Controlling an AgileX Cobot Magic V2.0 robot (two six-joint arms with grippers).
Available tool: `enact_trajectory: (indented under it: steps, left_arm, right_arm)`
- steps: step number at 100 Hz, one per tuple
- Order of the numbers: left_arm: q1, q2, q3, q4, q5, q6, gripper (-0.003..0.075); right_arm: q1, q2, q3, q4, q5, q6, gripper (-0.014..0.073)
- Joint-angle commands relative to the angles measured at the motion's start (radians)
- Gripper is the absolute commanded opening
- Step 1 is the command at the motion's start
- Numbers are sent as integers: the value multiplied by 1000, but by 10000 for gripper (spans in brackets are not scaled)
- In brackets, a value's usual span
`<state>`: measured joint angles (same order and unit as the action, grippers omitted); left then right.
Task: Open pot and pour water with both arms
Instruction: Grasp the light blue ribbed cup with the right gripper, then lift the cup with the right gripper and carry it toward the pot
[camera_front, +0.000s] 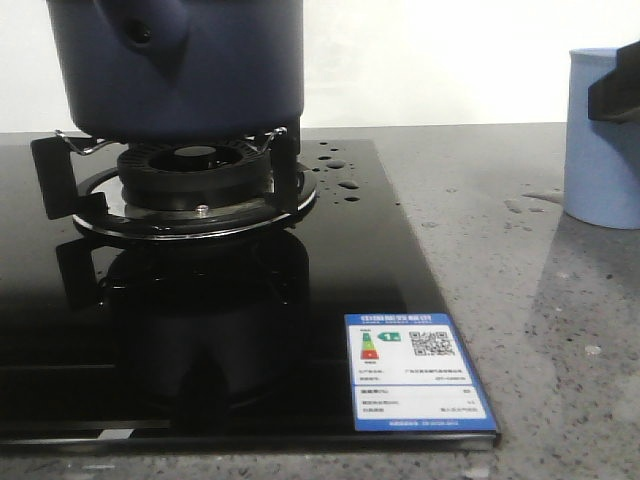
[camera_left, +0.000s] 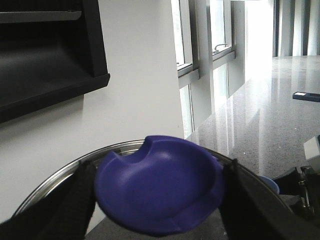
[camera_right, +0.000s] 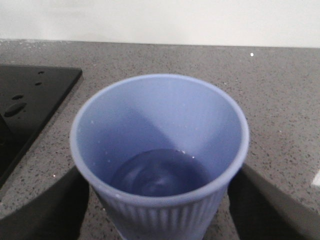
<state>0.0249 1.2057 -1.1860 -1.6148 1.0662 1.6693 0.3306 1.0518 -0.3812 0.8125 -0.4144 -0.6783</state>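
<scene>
The dark navy pot (camera_front: 180, 65) stands on the gas burner (camera_front: 195, 180) at the far left, its stub with a hole facing me; its top is out of view. My left gripper (camera_left: 157, 195) is shut on the blue knob (camera_left: 160, 185) of a steel-rimmed lid (camera_left: 65, 172), which it holds tilted up towards a wall. The right gripper (camera_right: 160, 210) is shut on a light blue ribbed cup (camera_right: 160, 150) that stands on the counter at the right (camera_front: 600, 140). Clear water (camera_right: 160, 172) lies in the cup's bottom.
The black glass hob (camera_front: 330, 300) carries water drops (camera_front: 340, 175) beside the burner and a blue label (camera_front: 415, 370) at its front corner. A thin puddle (camera_front: 520, 205) wets the grey stone counter (camera_front: 540, 330) near the cup. Behind the lid are a dark shelf (camera_left: 45, 65) and windows (camera_left: 200, 35).
</scene>
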Motion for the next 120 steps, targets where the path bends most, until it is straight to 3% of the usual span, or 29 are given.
enact_trajectory:
  steps: [1,10,32,65,90,120]
  left_arm:
    - [1,-27,-40,-117,16,-11,282]
    - [1,-27,-40,-117,16,-11,282]
    - [1,-38,-40,-120,11,-37,282]
    - [1,-109,-40,-120,-117,-64,282]
    - [1,-147,-40,-120,-138,-64,282]
    - [1,-178,-40,-120,-142,-66,282]
  right_arm:
    - [2,2,-33,-39,-64,23,285]
    - [2,-1,-33,-41,-64,23,244]
    - [2,-103,-115,-166,-8,23,244]
    - [50,-12,-566,-332,380,17,244]
    - [195,191,-833,-565,498,15,244]
    - [282,346,-959,-1024,489,15,244]
